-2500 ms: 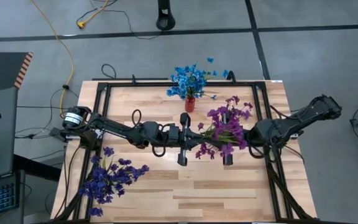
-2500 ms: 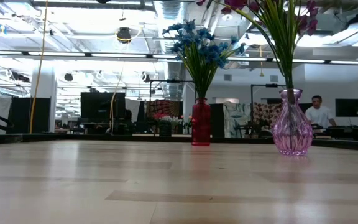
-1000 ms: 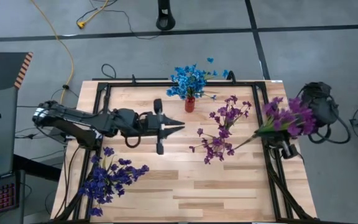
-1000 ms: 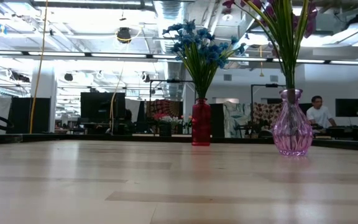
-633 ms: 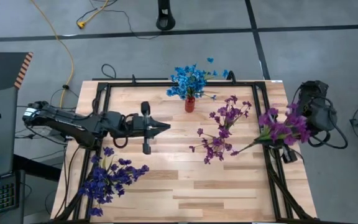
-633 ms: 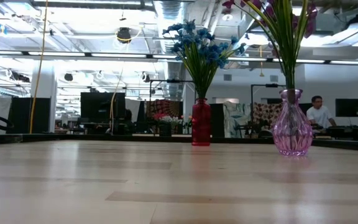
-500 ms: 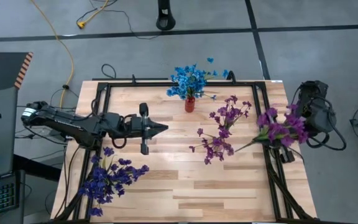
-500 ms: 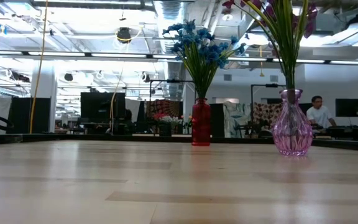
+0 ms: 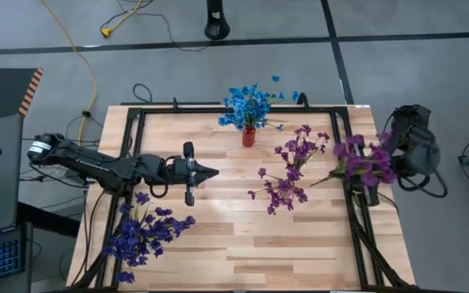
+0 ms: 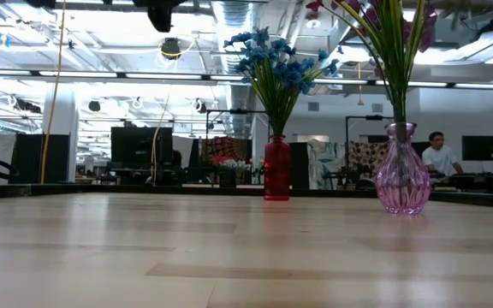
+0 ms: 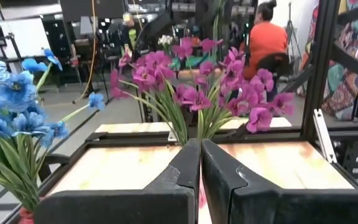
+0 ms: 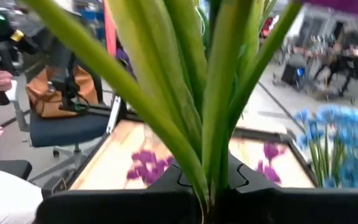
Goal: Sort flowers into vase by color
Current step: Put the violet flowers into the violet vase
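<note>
Blue flowers (image 9: 249, 104) stand in a red vase (image 10: 276, 168) at the far middle. Magenta flowers (image 9: 291, 172) stand in a pink glass vase (image 10: 402, 171) to its right. Dark indigo flowers (image 9: 145, 232) lie flat on the table at the near left. My left gripper (image 9: 210, 172) hovers shut and empty left of the red vase, pointing level toward the magenta flowers (image 11: 191, 81). At the table's right edge my right gripper (image 12: 211, 186) is shut on a magenta bunch (image 9: 362, 165), whose blossoms hide its fingers in the high view. My right gripper pinches the bunch's green stems (image 12: 213, 158) between its two fingers, which lie across them. Above the fingers the stems and leaves fan out. The bunch is lifted clear of the table, and a thin stem end (image 9: 320, 178) points toward the pink vase.
Black frame rails (image 9: 133, 134) run along the table's left, far and right sides. The near middle of the wooden top (image 9: 251, 252) is bare. A person in orange (image 11: 267, 40) sits beyond the table, and an office chair (image 12: 67, 124) stands nearby.
My left gripper has drawn back toward the table's left edge and gone down, still pointing level. My right gripper has turned at the wrist, and the magenta bunch has moved right, away from the pink vase, still clear of the table.
</note>
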